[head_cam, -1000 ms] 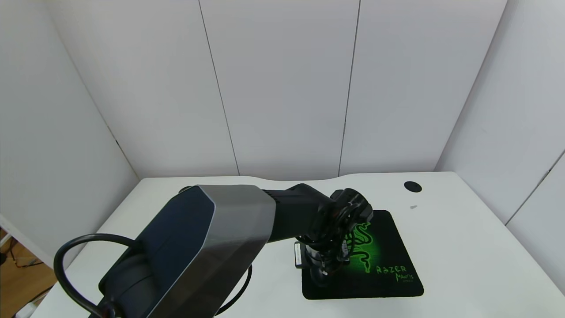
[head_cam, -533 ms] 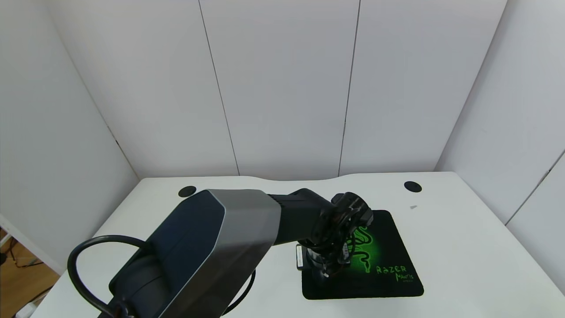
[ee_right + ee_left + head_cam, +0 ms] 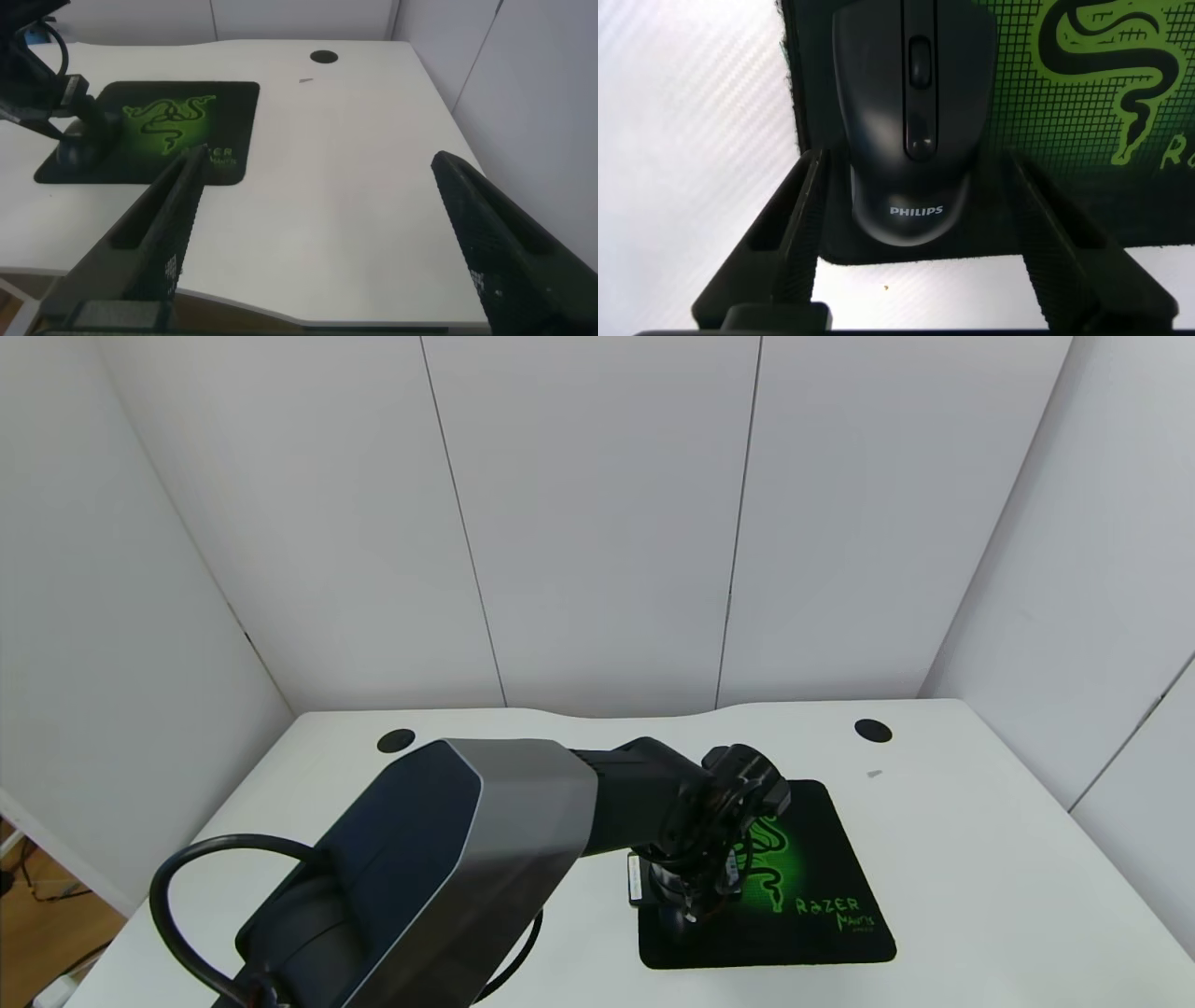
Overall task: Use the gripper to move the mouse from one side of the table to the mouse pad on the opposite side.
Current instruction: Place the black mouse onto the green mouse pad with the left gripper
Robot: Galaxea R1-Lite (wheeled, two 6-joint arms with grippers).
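Note:
The black Philips mouse (image 3: pixel 910 121) lies on the near-left corner of the black mouse pad (image 3: pixel 812 859) with the green snake logo, on the right half of the white table (image 3: pixel 980 859). My left gripper (image 3: pixel 686 905) hangs right over it and hides most of it in the head view. In the left wrist view the left gripper (image 3: pixel 917 161) is open, one finger on each side of the mouse, with a gap on both sides. My right gripper (image 3: pixel 320 159) is open and empty, held by the table's near right edge, away from the pad (image 3: pixel 159 117).
Two round black cable holes (image 3: pixel 396 740) (image 3: pixel 873 731) sit near the far edge, which has a curved notch. A small grey scrap (image 3: pixel 874 773) lies behind the pad. White panel walls close in the table on three sides. A black cable loops at my left arm's base.
My left arm's grey shell has shifted a little to the right. The left gripper has stayed over the pad's near-left corner.

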